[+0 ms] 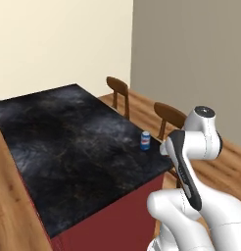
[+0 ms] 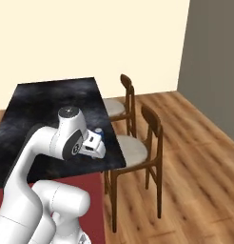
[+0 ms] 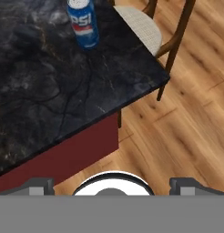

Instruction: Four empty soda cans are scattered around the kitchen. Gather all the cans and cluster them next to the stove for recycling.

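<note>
While our pincer [image 3: 112, 184] hangs released, we see the upright blue can [image 3: 84, 23] ahead, near the bench [image 3: 50, 91] corner.

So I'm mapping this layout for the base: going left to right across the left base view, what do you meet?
Black marbled countertop → far wooden chair → blue and white soda can → near wooden chair → the arm's white elbow joint.

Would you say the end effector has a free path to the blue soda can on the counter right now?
Probably yes: the blue soda can stands upright alone near the counter edge, nothing lies between, and the end effector is open.
</note>
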Motion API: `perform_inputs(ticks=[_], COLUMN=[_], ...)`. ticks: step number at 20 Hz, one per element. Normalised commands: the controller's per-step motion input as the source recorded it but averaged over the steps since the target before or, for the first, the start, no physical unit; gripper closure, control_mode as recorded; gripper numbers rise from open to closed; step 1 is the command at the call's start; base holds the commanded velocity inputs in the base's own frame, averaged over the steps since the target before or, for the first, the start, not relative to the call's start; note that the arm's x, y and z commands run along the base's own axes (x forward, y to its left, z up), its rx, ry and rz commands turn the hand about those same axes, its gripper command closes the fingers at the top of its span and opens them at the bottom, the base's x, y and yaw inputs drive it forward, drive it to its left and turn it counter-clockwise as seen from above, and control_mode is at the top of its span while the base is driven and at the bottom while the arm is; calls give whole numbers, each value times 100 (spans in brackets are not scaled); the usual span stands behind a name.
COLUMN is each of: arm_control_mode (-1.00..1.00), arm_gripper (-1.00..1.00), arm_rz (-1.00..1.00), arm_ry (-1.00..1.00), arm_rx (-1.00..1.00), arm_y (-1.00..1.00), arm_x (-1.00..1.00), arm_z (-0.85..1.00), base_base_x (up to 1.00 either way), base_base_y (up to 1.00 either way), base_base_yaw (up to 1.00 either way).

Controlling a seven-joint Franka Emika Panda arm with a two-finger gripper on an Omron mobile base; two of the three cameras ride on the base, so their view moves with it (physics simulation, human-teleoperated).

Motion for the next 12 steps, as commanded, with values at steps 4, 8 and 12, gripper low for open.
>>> perform_inputs(ticks=[4, 8, 12], arm_control_mode=[100, 100, 100], arm_gripper=[-100, -100, -100], arm_rz=[0, 0, 0], arm_ry=[0, 0, 0], arm_rx=[0, 0, 0], arm_y=[0, 0, 0], arm_x=[0, 0, 0], arm_z=[0, 0, 0], base_base_x=[7, 0, 0], base_base_y=[-30, -41, -32], base_base_yaw=[26, 20, 19])
